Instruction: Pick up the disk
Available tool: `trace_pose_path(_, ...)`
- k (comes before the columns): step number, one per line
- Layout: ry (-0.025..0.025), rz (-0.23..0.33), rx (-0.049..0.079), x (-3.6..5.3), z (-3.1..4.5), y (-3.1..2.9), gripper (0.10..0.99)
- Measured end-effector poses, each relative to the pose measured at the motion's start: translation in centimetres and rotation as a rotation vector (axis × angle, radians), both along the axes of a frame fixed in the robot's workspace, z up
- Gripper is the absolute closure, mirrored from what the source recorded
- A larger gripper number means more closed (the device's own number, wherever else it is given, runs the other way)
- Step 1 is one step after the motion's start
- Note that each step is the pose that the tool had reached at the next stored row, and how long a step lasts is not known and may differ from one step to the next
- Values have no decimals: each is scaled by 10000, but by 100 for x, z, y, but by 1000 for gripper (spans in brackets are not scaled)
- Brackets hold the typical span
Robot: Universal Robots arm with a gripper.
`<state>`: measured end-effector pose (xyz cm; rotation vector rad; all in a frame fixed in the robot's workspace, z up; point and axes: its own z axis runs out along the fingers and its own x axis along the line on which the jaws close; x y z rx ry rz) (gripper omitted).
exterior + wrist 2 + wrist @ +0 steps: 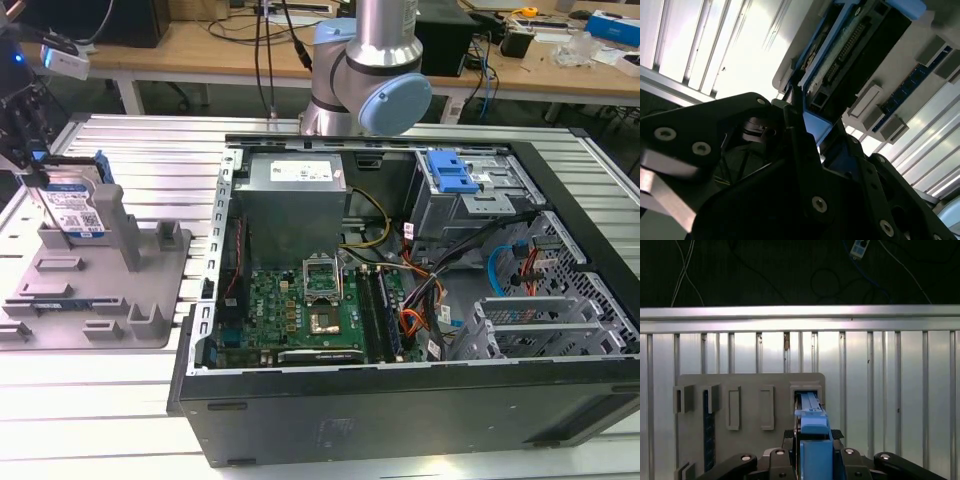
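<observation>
The disk (76, 206) stands upright on edge at the exterior view's far left, silver with a white-and-blue label and a blue frame. My gripper (36, 176) comes down from above and is shut on its upper end. In the first wrist view the disk (812, 442) shows edge-on between the black fingers (837, 434), over a slot of the grey fixture (750, 382). The second wrist view shows the disk's connector edge (852, 47) past the gripper (807, 127). I cannot tell whether the disk's lower edge still touches the fixture (150, 290).
An open computer case (560, 300) takes up the middle and the exterior view's right, with a blue drive-bay bracket (452, 172) inside. The arm's base (365, 70) rises behind it. A blue strip (708, 430) lies in another fixture slot. The table (100, 400) is slatted aluminium.
</observation>
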<state>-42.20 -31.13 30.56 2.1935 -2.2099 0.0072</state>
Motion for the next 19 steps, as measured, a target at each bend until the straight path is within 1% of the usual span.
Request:
trace_pose_path(1, 0, 0, 0, 0, 34, 0, 722)
trace_pose_path(4, 0, 1, -4, 1, 167, 0, 722)
trace_pose_path(7, 0, 1, -7, 0, 335, 0, 722)
trace_pose_path(14, -1, 0, -7, 0, 674, 0, 722)
trace_pose_path(15, 1, 0, -8, 0, 734, 0, 722)
trace_pose_path(18, 0, 0, -7, 0, 884, 0, 722)
trace_pose_path(19, 1, 0, -7, 0, 973, -1, 722)
